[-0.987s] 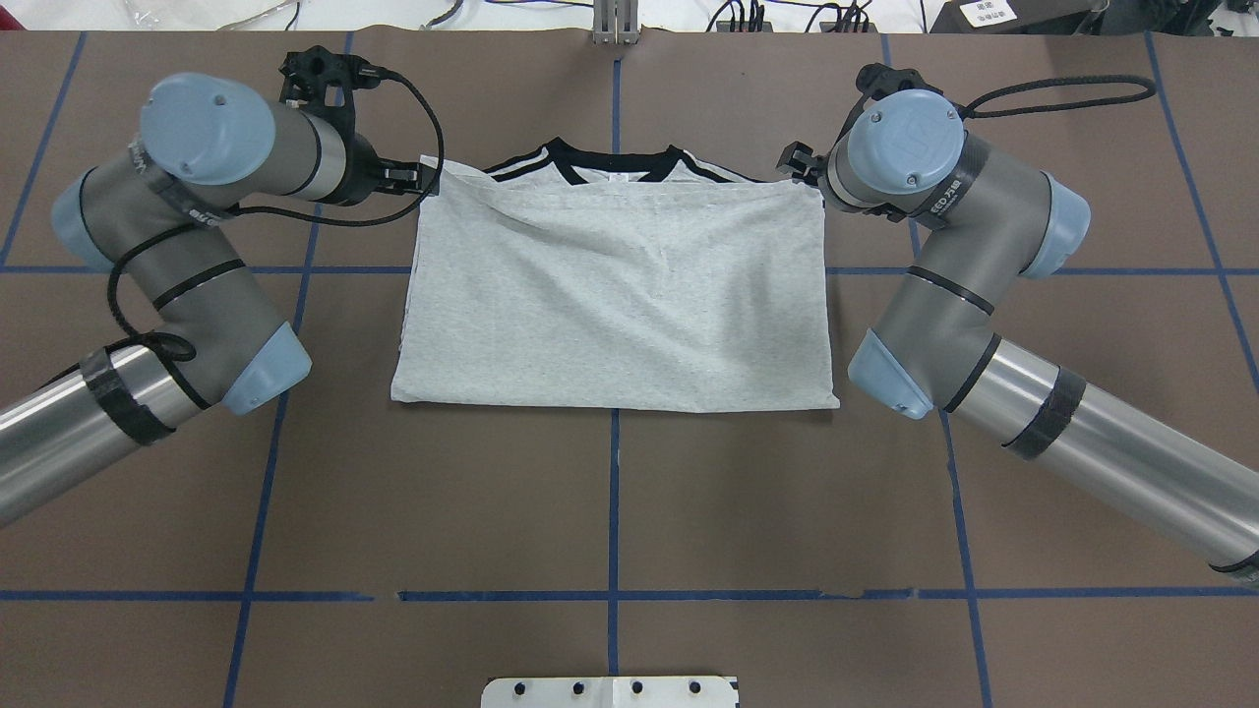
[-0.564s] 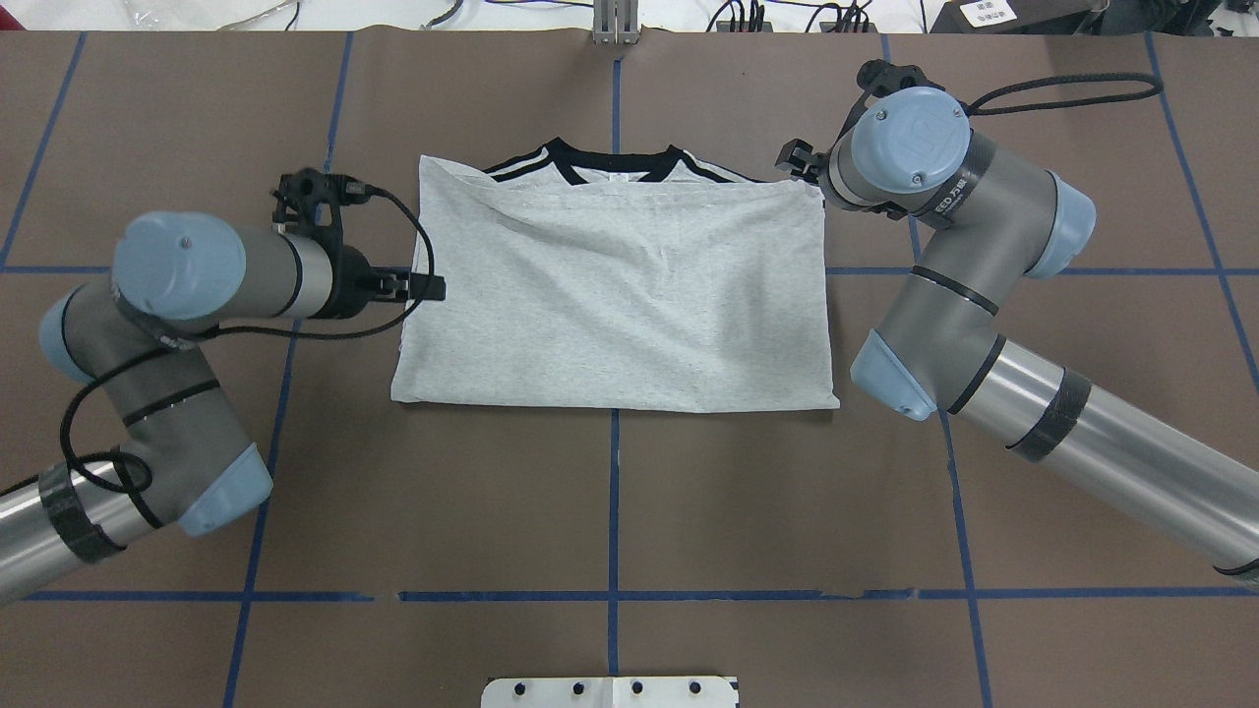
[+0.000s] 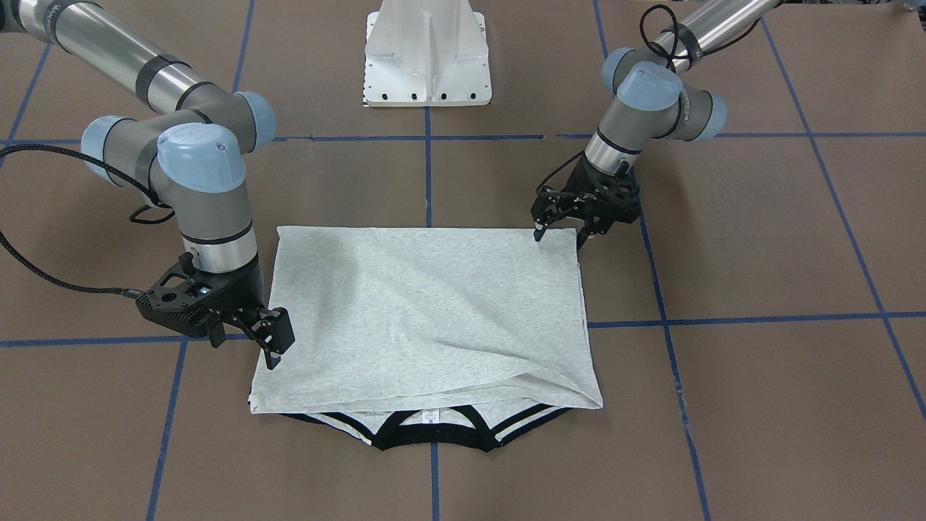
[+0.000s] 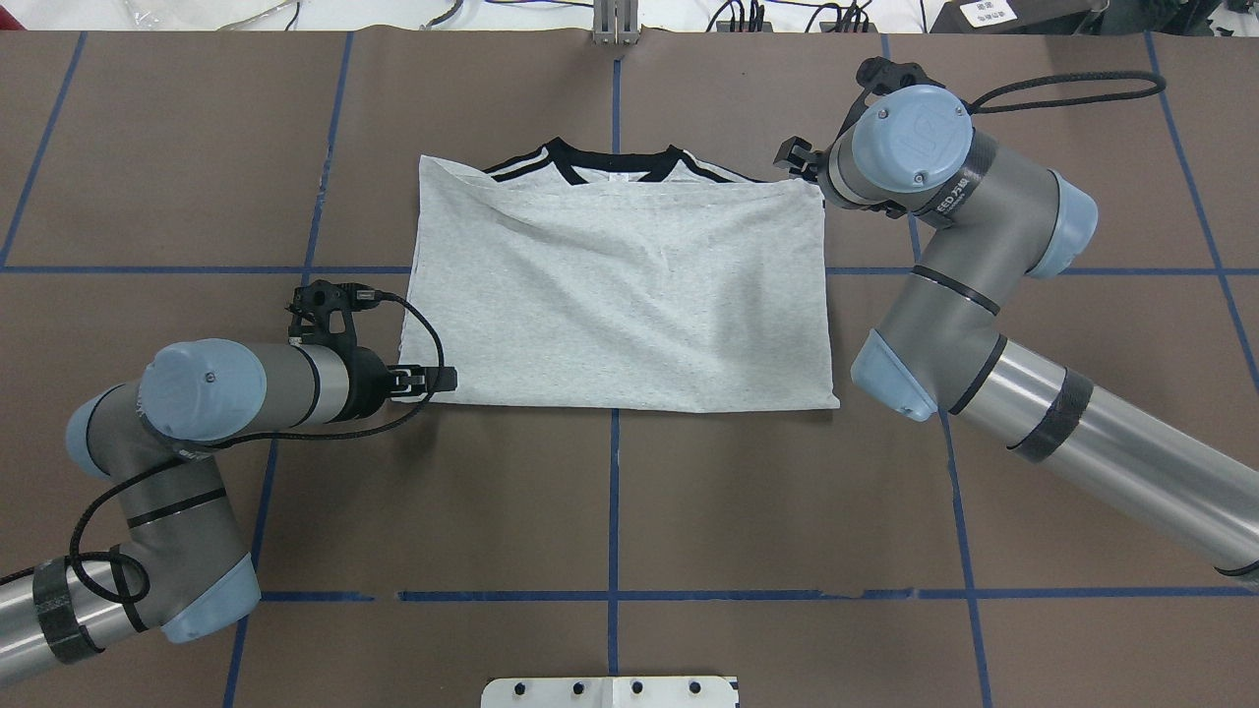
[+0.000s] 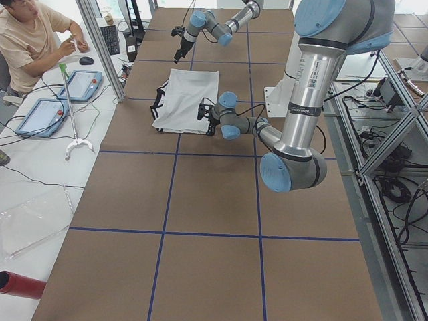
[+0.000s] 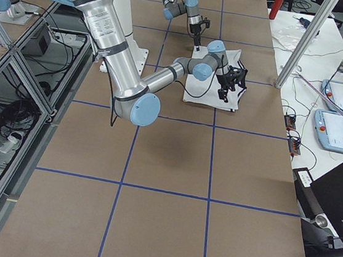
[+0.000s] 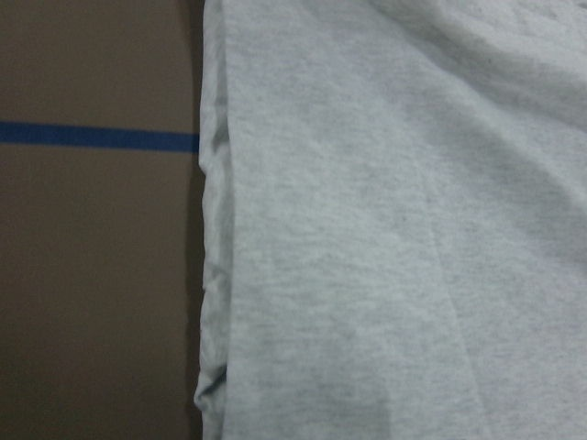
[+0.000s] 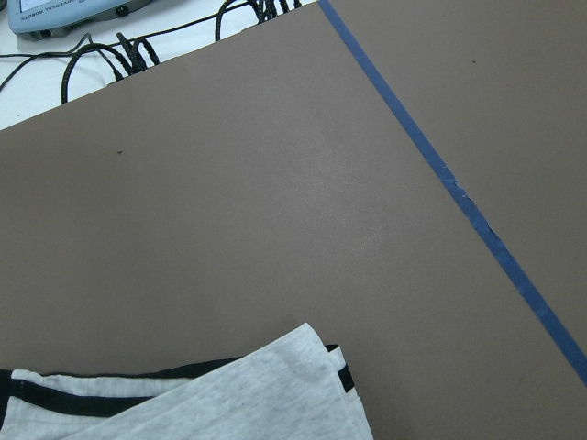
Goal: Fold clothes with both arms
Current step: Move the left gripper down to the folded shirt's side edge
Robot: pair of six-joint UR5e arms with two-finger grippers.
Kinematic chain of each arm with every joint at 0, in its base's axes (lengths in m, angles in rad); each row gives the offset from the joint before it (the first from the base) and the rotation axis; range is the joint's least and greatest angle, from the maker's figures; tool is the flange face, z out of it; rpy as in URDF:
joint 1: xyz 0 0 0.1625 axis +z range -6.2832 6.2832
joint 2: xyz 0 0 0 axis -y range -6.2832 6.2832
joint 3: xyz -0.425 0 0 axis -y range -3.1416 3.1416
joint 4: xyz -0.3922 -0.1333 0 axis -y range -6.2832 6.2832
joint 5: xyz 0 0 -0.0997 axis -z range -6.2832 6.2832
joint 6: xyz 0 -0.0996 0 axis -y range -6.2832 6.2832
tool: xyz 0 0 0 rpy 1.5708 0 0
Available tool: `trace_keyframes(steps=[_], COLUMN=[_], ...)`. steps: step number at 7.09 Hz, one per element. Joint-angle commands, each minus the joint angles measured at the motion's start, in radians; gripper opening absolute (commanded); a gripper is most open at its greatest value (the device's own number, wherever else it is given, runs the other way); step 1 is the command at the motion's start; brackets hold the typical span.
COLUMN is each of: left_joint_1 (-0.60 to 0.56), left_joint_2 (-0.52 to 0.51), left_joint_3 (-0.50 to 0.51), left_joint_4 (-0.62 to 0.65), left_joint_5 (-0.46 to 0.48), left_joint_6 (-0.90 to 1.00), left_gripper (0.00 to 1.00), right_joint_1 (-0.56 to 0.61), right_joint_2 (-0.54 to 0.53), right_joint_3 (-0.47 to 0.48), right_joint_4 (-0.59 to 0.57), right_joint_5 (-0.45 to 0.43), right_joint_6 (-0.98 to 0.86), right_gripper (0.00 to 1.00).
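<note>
The grey T-shirt (image 4: pixel 620 305) lies folded in half on the brown table, print hidden. Its black collar (image 3: pixel 434 438) and striped cuffs peek out past the far edge. In the front view my left gripper (image 3: pixel 558 235) hangs open just over the shirt's near-left fold corner, holding nothing. From overhead, the left gripper (image 4: pixel 448 379) reaches in from the left. My right gripper (image 3: pixel 244 353) hovers open at the far-right corner, gripping no cloth. The left wrist view shows the shirt's edge (image 7: pixel 394 229). That far-right corner (image 8: pixel 229 394) rests flat in the right wrist view.
The white pedestal base (image 4: pixel 610 691) stands at the near edge. Blue tape lines (image 4: pixel 615 511) grid the table. Cables run along the far edge (image 4: pixel 748 15). A person (image 5: pixel 33 40) sits at a side table with tablets, and a red cylinder (image 5: pixel 20 284) lies there.
My left arm has left the shirt's far-left corner and swept along its left edge to the near-left corner. The right arm and the shirt have barely moved.
</note>
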Motion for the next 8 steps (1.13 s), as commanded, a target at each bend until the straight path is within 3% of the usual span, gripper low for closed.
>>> trace_keyframes(steps=[1, 2, 3, 8], left_joint_1=[0.004, 0.004, 0.006, 0.012], left_joint_2=[0.054, 0.074, 0.074, 0.074], left_joint_3=[-0.06, -0.085, -0.085, -0.07], left_joint_4=[0.0, 0.0, 0.0, 0.0], left_joint_5=[0.0, -0.004, -0.003, 0.002], left_joint_6=[-0.008, -0.038, -0.052, -0.054], left_gripper=[0.64, 0.35, 0.22, 0.25], right_joint_1=[-0.003, -0.003, -0.005, -0.005], right_joint_2=[-0.005, -0.005, -0.005, -0.005], right_joint_3=[0.009, 0.012, 0.012, 0.012], right_joint_4=[0.0, 0.0, 0.0, 0.0], right_joint_5=[-0.001, -0.001, -0.001, -0.001], right_joint_6=[0.002, 0.003, 0.003, 0.002], right_gripper=[1.0, 1.0, 1.0, 1.0])
